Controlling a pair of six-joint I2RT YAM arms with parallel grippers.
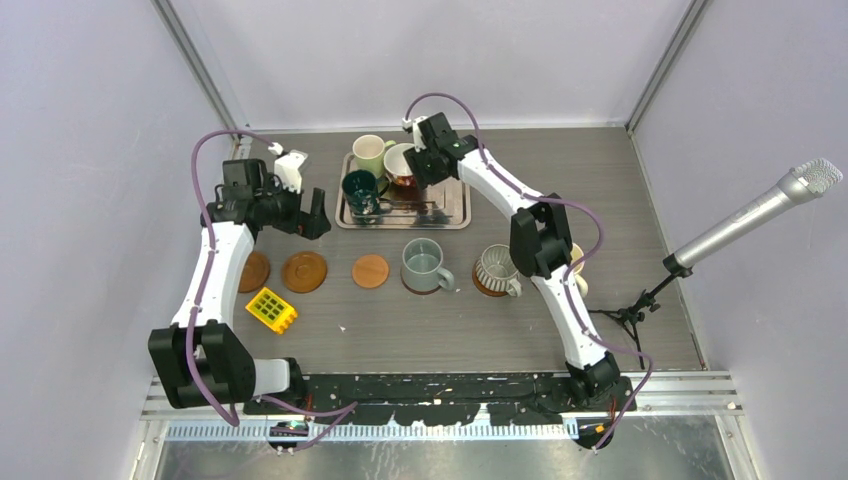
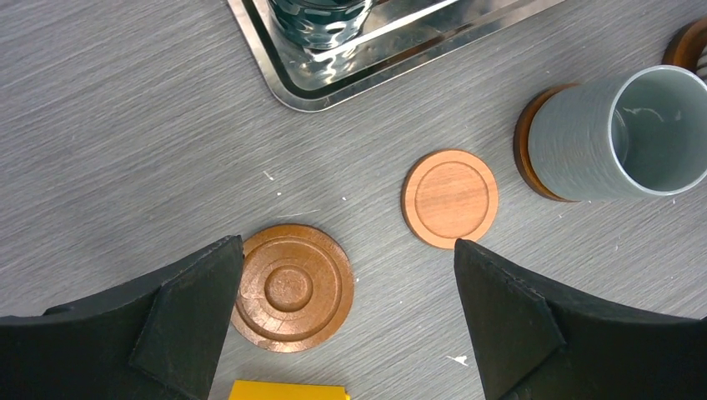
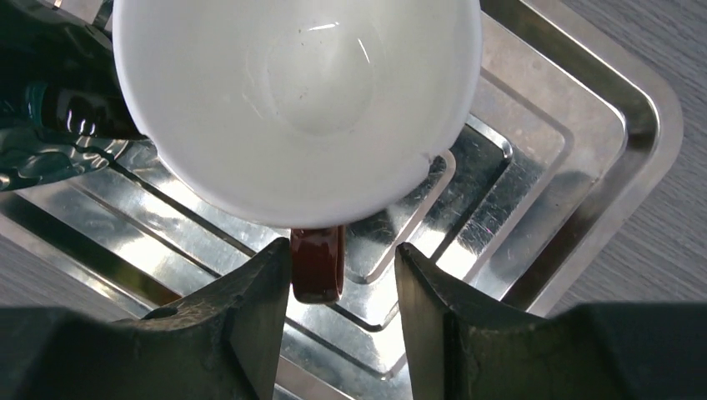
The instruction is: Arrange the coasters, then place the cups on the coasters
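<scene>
Three bare coasters lie in a row: a dark one (image 1: pixel 254 271), a ringed one (image 1: pixel 304 271) (image 2: pixel 292 287) and a plainer, lighter one (image 1: pixel 371 271) (image 2: pixel 450 198). Further along the row, the grey-blue cup (image 1: pixel 427 266) (image 2: pixel 617 133) and the ribbed cup (image 1: pixel 497 270) each stand on a coaster. The cream cup (image 1: pixel 578 262) is mostly hidden behind the right arm. On the tray (image 1: pixel 455 222) (image 3: pixel 567 150) stand the pale green cup (image 1: pixel 371 153), dark green cup (image 1: pixel 360 190) and red cup (image 1: pixel 402 165) (image 3: pixel 300 100). My right gripper (image 1: pixel 425 172) (image 3: pixel 343 250) straddles the red cup's handle (image 3: pixel 317 265); its left finger touches the handle and a gap shows on the right. My left gripper (image 1: pixel 318 215) (image 2: pixel 348 250) hangs wide open above the bare coasters.
A yellow grid block (image 1: pixel 271 309) (image 2: pixel 288 390) lies near the ringed coaster. A microphone on a stand (image 1: pixel 760 215) leans in from the right. Walls close in the table on three sides.
</scene>
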